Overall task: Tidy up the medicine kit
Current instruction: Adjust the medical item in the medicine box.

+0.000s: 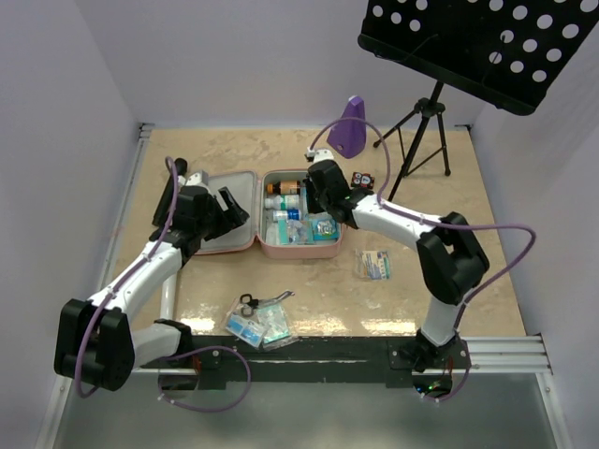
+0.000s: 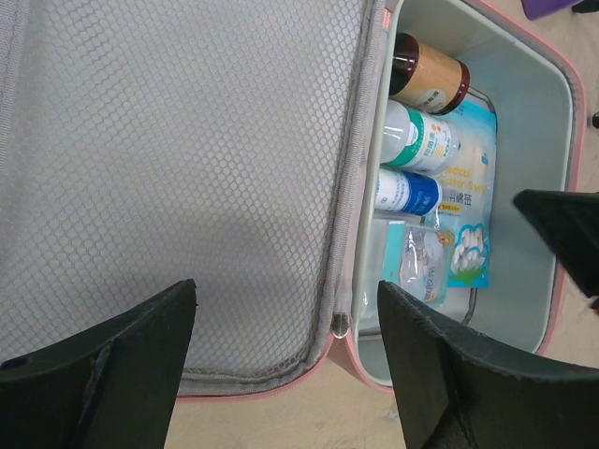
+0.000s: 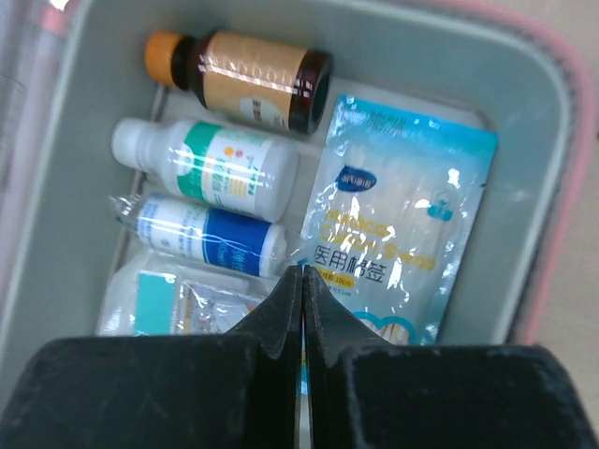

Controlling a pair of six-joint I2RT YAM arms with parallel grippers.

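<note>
The pink medicine kit (image 1: 262,248) lies open mid-table, lid (image 1: 229,201) flat to the left. In the left wrist view my left gripper (image 2: 287,290) hangs open over the near hinge corner, between the grey mesh lid lining (image 2: 187,140) and the tray wall (image 2: 533,112). My right gripper (image 3: 303,273) is shut, nothing visibly held, above the tray's contents: a brown bottle (image 3: 248,79), a green-and-white bottle (image 3: 211,164), a blue-and-white bottle (image 3: 206,234), a cotton swab packet (image 3: 402,215) and a small packet (image 3: 178,299).
Loose packets (image 1: 257,323) lie near the front edge, and one more packet (image 1: 374,265) sits right of the kit. A purple metronome-shaped object (image 1: 351,126) and a music stand's tripod (image 1: 426,122) stand at the back. A small dark item (image 1: 362,178) lies by the kit's back right corner.
</note>
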